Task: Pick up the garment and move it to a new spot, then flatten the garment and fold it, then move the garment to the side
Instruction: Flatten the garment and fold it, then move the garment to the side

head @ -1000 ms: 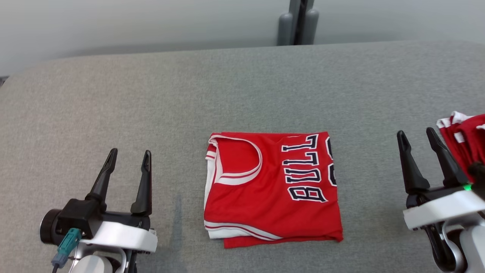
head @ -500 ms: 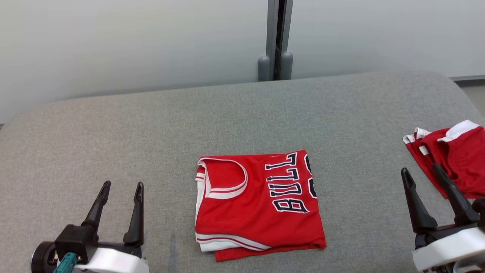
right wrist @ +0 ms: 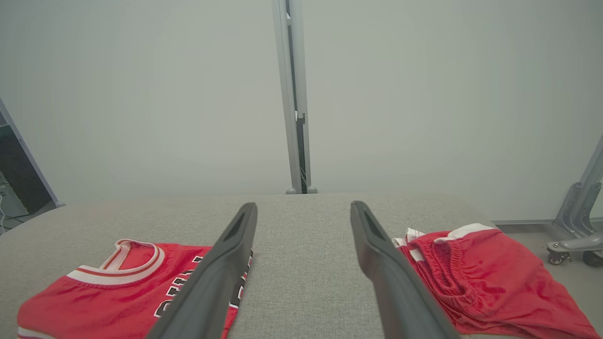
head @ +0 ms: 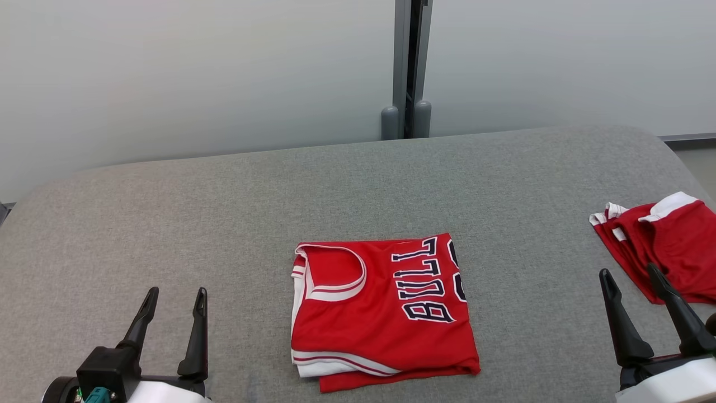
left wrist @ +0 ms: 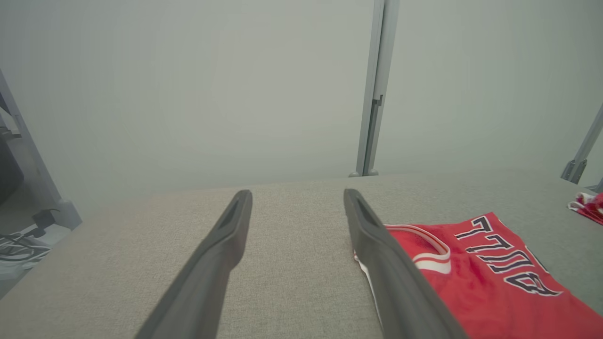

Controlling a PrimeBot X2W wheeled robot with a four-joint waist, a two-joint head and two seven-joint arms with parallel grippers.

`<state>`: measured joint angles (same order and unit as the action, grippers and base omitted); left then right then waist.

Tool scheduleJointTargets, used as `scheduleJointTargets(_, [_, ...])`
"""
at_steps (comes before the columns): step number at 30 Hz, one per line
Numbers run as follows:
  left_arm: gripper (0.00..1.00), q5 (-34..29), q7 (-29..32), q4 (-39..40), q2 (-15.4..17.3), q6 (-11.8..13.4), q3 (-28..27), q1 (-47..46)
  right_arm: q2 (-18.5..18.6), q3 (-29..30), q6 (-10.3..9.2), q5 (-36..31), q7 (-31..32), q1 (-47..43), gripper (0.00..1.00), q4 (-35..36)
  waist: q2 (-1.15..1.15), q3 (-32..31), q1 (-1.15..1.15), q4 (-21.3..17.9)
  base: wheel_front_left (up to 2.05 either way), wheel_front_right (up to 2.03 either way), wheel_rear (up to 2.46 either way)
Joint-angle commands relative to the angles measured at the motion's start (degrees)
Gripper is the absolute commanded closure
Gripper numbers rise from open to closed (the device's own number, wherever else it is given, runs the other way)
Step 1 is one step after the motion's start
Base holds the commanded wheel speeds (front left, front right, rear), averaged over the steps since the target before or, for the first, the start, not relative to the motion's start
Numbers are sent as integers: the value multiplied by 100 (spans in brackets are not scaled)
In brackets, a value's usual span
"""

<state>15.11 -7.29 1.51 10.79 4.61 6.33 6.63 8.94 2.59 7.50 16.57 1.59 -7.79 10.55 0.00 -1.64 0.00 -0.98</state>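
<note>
Head view: a folded red jersey (head: 386, 313) of smooth synthetic knit, with white-and-red banded trim and navy lettering, is recorded lying flat on a grey, coarse-woven, round-cornered table (head: 224, 212), just toward 6 o'clock of centre. Crumpled red shorts (head: 671, 252) with white trim are noted at 3 o'clock, well apart from the jersey. The left gripper (head: 177, 292) is seen at 7 o'clock and the right gripper (head: 629, 272) at 5 o'clock. Both pairs of dark, tapered fingers are spread and nothing is held. A grey metal post (head: 407, 67) is noted at 12 o'clock.

Left wrist view: the left gripper (left wrist: 297, 195) is seen spread over bare table, with the jersey (left wrist: 480, 278) at 4 o'clock.

Right wrist view: the right gripper (right wrist: 304, 207) is likewise seen spread and empty. The jersey (right wrist: 118, 292) is placed at 8 o'clock and the shorts (right wrist: 480, 278) at 4 o'clock.

Risks: folding is judged complete, and the move aside remains. The fold could be opened if only the top layer were pinched. The slick knit could slip from the narrow fingertips. The layers could be sheared if the jersey were dragged over the rough cover. A set-down at 3 o'clock could land on the shorts.
</note>
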Motion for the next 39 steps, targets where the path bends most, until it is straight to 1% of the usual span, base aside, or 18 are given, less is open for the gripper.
scheduleJointTargets(1, [0,29,10,37,40,27,-16,39,-9,17,-2,-54,30,-62,0,36,0,1,0,16,0,0,0])
scheduleJointTargets(22, [0,120,100,86,93,77,61,48,-65,8,-2,28,39,-78,0,-40,0,-41,0,133,0,0,0])
scheduleJointTargets(29, [0,127,69,102,101,74,98,-62,26,59,-2,62,69,23,0,-193,0,11,0,269,0,0,0])
scheduleJointTargets(34, [0,109,56,148,77,63,169,-192,118,-50,-2,182,173,158,0,-484,0,98,0,460,0,0,0])
scheduleJointTargets(39, [0,72,24,183,33,-15,312,-427,183,-228,-2,364,183,453,0,-1122,0,343,0,737,0,0,0])
